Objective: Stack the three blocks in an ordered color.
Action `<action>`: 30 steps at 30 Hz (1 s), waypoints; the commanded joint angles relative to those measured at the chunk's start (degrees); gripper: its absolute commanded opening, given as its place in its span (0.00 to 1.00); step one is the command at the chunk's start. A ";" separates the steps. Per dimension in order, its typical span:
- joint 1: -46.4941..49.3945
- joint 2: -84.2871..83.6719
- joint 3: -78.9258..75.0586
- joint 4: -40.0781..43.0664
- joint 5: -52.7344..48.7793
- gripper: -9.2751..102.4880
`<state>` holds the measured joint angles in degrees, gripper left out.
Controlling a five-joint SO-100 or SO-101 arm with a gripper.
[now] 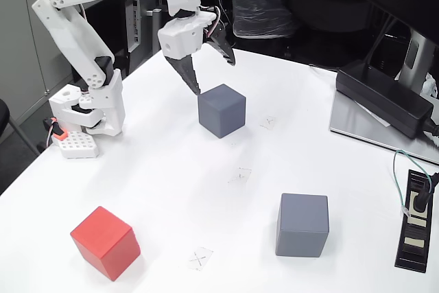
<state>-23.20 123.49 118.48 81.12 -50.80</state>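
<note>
Gripper: the gripper [214, 72] hangs with jaws spread wide and nothing between them, just above and behind the far grey block [221, 110]
Blocks: all three sit apart on the white table [158, 190] — the red block [105, 242] near left, the near grey block [302, 224] near right, none stacked yet
Risk: one fingertip looks close to the far grey block's back edge — a descent off centre could push or turn it rather than straddle it
Risk: a loose hold on plain faces could let it slip
Nearby: the black power brick [383, 97] and a power strip [418, 220] with cable at the right edge
Obstruction: paths between blocks look free
</note>
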 commanded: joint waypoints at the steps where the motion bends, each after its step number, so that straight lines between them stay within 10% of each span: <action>1: -0.18 -2.72 -0.53 -0.53 0.62 0.39; 30: -10.37 -19.51 -3.69 -10.11 10.81 0.38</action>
<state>-33.31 103.80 115.84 71.46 -40.78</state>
